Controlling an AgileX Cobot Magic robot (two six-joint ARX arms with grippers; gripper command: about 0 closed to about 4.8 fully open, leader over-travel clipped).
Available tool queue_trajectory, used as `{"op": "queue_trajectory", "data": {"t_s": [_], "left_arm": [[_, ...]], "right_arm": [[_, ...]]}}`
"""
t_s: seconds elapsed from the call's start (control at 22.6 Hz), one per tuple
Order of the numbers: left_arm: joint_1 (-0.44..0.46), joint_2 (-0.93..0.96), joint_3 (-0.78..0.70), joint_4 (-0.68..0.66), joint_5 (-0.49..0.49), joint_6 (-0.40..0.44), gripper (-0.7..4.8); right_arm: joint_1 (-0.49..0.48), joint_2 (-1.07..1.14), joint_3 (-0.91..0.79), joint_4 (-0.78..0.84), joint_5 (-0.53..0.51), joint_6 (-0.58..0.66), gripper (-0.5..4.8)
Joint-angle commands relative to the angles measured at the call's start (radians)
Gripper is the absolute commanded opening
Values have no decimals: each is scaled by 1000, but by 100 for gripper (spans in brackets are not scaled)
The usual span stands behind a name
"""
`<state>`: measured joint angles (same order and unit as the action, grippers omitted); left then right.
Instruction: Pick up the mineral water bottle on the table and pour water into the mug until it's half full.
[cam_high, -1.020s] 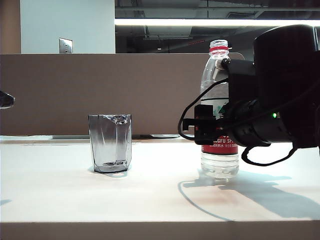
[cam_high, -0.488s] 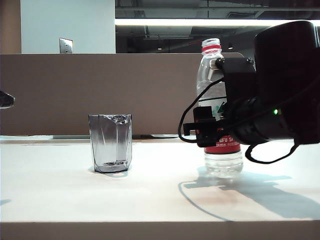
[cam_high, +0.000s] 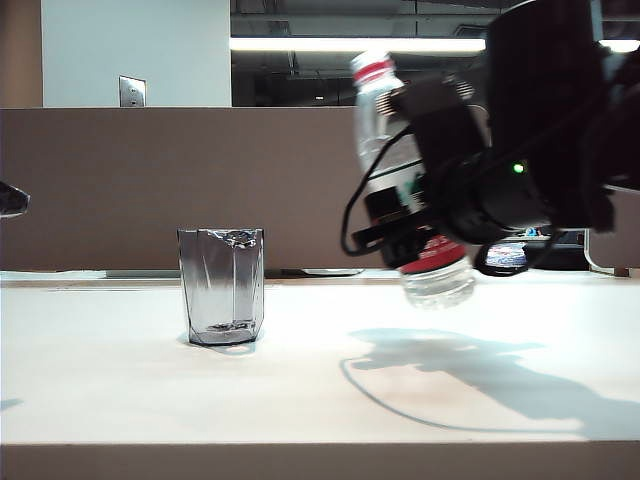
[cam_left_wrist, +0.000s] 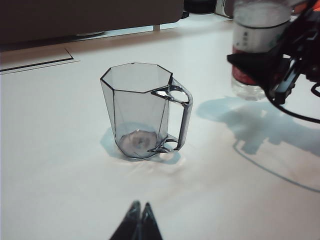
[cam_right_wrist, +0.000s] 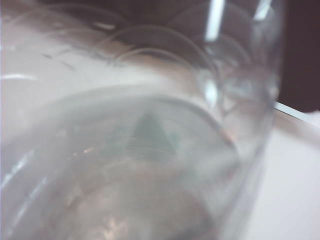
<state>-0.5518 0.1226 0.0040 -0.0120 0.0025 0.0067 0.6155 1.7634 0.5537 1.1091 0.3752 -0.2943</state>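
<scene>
The right gripper (cam_high: 405, 225) holds the bottle (cam_high: 405, 180) around its label, with the jaws closed on its sides. The bottle is in the air above the table (cam_high: 300, 390), on the right side of the scene. It is tilted, with the red neck ring and the open mouth leaning to the left, toward the mug (cam_high: 221, 286). Its bottom end does not touch the table, and a dark shadow lies on the white surface under it.

The mug stands upright on the table, left of the bottle and well apart from it. From the left wrist view it shows a handle, and the mug (cam_left_wrist: 142, 112) looks almost empty. In the same view the bottle (cam_left_wrist: 257, 47) is far to the right.

The left gripper (cam_left_wrist: 138, 222) is near the front of the table, with its two tips pressed together and holding nothing.

In the right wrist view the clear bottle (cam_right_wrist: 140, 150) fills almost the whole picture, blurred and very close.
</scene>
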Motion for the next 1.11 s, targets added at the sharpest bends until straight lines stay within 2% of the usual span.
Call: {"op": "queue_trajectory", "data": {"t_s": [0.04, 0.49, 0.66, 1.11], "left_arm": [[1, 1, 3, 12, -2, 0, -5], [5, 1, 3, 12, -1, 0, -5], [10, 1, 3, 12, -1, 0, -5], [37, 1, 3, 12, 1, 0, -5]], "right_arm": [[3, -9, 72, -55, -19, -63, 315], [2, -8, 262, -339, -42, -293, 314], [2, -8, 274, -351, -72, -347, 314], [2, -8, 274, -437, -71, -499, 314]]}}
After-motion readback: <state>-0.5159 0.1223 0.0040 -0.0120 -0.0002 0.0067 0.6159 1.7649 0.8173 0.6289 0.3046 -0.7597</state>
